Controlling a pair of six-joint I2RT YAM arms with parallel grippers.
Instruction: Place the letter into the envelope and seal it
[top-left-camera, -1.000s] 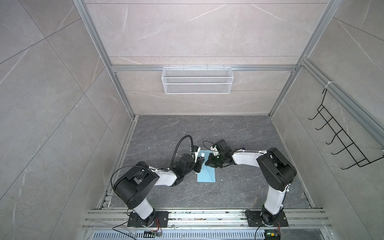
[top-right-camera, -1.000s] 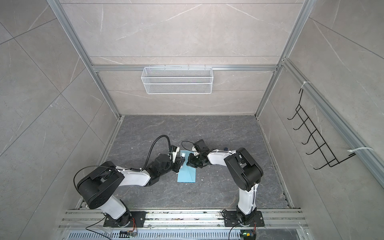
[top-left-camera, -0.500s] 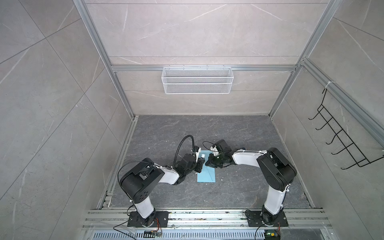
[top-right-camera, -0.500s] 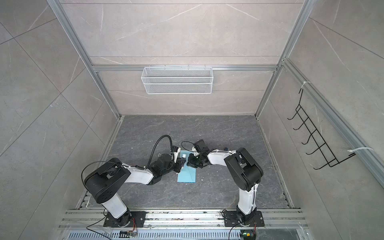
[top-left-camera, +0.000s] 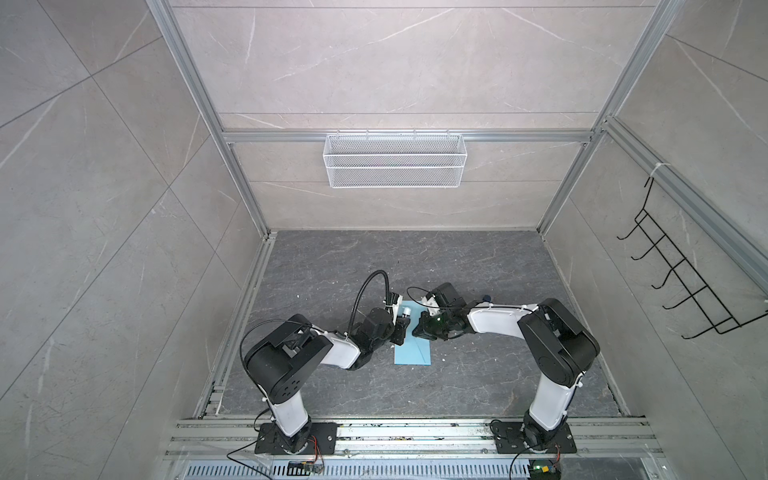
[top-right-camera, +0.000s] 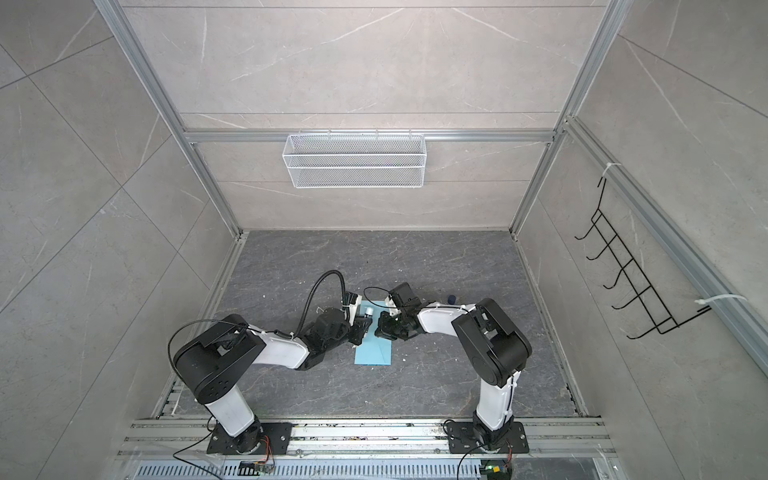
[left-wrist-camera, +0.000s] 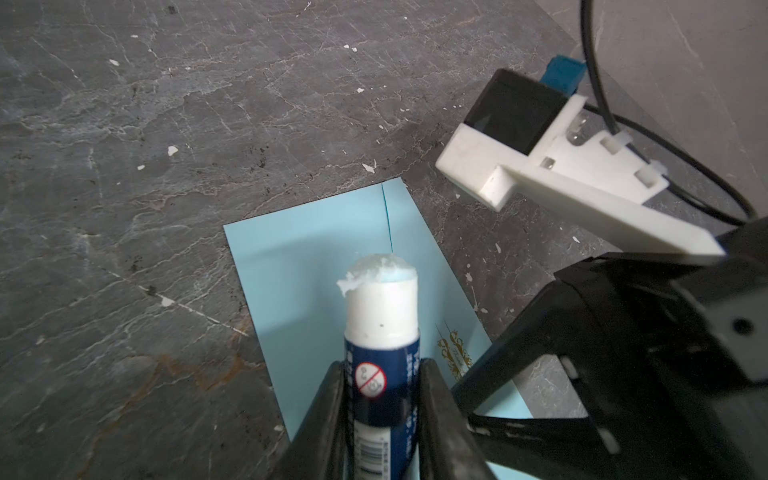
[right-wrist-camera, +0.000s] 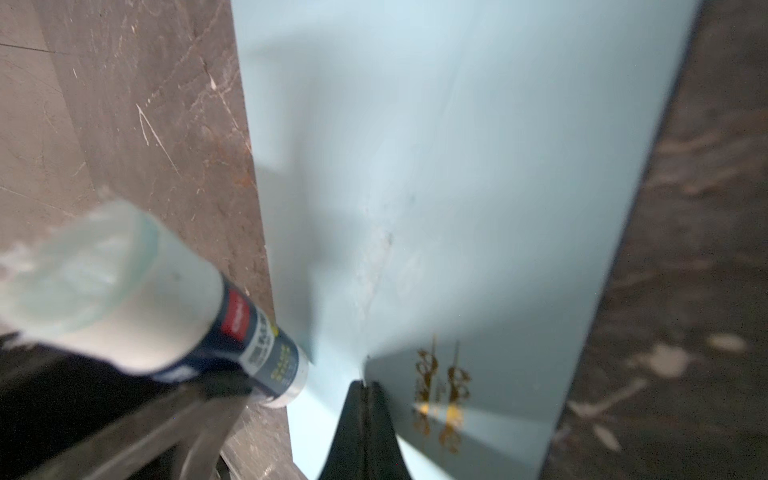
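Observation:
The light blue envelope (top-left-camera: 411, 353) (top-right-camera: 374, 353) lies flat on the dark floor between the two arms. My left gripper (top-left-camera: 399, 332) (left-wrist-camera: 380, 374) is shut on an uncapped blue and white glue stick (left-wrist-camera: 380, 311) (right-wrist-camera: 166, 316). The stick's glue end points over the envelope's far end (left-wrist-camera: 291, 266). My right gripper (top-left-camera: 419, 332) (right-wrist-camera: 365, 386) is shut, pinching the tip of the envelope's flap (right-wrist-camera: 478, 395). The flap carries a gold print and is lifted off the envelope's body (right-wrist-camera: 457, 166). The letter is not visible in any view.
A small dark blue cap (top-left-camera: 486, 298) (top-right-camera: 451, 298) sits on the floor behind the right forearm. A white wire basket (top-left-camera: 395, 166) hangs on the back wall and a black hook rack (top-left-camera: 685, 282) on the right wall. White flecks dot the floor.
The left arm's elbow has swung rightward toward the middle, while its gripper and the glue stick stay at the envelope's left edge. The right arm has moved slightly rightward and toward the front.

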